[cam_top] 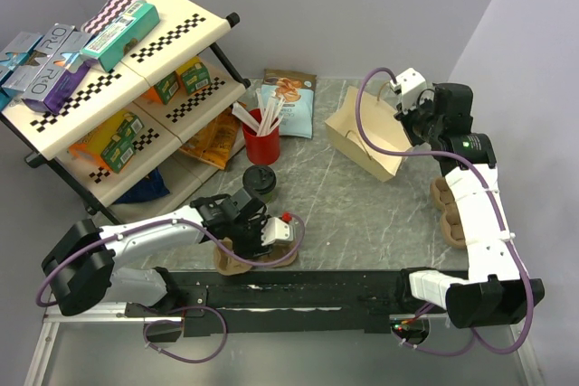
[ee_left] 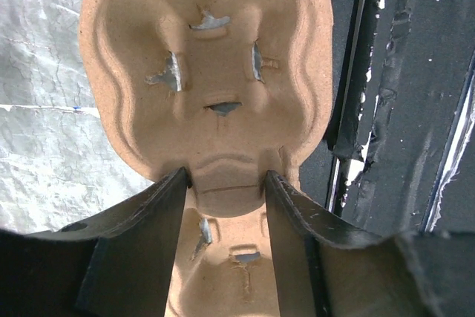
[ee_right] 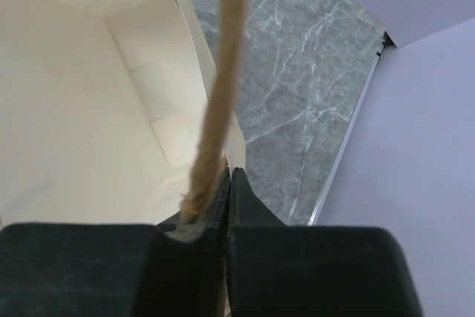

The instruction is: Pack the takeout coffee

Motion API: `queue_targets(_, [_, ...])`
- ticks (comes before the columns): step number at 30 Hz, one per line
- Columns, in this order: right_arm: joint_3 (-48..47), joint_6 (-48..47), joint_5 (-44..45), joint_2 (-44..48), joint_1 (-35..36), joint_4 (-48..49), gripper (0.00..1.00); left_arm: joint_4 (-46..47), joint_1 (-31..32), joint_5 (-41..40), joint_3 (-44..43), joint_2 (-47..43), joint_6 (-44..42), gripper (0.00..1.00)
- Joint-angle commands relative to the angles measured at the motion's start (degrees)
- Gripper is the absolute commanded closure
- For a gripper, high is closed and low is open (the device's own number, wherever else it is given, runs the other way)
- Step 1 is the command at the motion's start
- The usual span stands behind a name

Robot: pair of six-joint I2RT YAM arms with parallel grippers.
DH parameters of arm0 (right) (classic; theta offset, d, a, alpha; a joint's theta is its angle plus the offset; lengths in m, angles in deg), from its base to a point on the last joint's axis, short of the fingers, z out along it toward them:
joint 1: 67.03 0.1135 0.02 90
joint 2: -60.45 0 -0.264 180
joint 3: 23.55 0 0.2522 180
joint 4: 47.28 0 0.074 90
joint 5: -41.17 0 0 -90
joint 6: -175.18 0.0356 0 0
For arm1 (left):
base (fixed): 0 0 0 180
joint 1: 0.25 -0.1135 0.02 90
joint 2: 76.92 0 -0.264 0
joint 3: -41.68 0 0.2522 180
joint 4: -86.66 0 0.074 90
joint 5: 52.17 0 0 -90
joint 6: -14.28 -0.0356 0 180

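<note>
Pulp cup carrier point(ee_left: 215, 72) between jaws of my left pincer point(ee_left: 226, 176), right pincer point(ee_right: 230, 176) pinching rim of paper bag point(cam_top: 357, 137), takeout coffee point(cam_top: 260, 183) near red cup point(cam_top: 262, 148)

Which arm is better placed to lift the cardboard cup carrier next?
Left. The left gripper sits right over the cup carrier, jaws either side of its middle. The right gripper is far from it, shut on the rim of the paper bag.

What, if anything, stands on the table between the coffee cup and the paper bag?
Nothing visible. Bare table lies between the coffee cup and the paper bag; the red cup stands farther back, off that line.
</note>
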Motion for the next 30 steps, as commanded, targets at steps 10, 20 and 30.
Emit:
queue_targets(10, [-2.23,-0.66,-0.27,2.53,0.42,1.62,1.00,-4.56,1.12,1.88,-1.52,-0.79,-0.92,0.89])
queue_targets(20, [4.10,-11.30,-8.18,7.71,0.94,0.74,1.00,-14.15,-6.70,17.70,-20.39,-6.94,-13.14,0.99])
queue_targets(30, [6.47,-9.72,-11.61,9.47,2.88,-5.41,1.00,1.82,-7.66,19.29,-35.88,-8.61,-6.94,0.99])
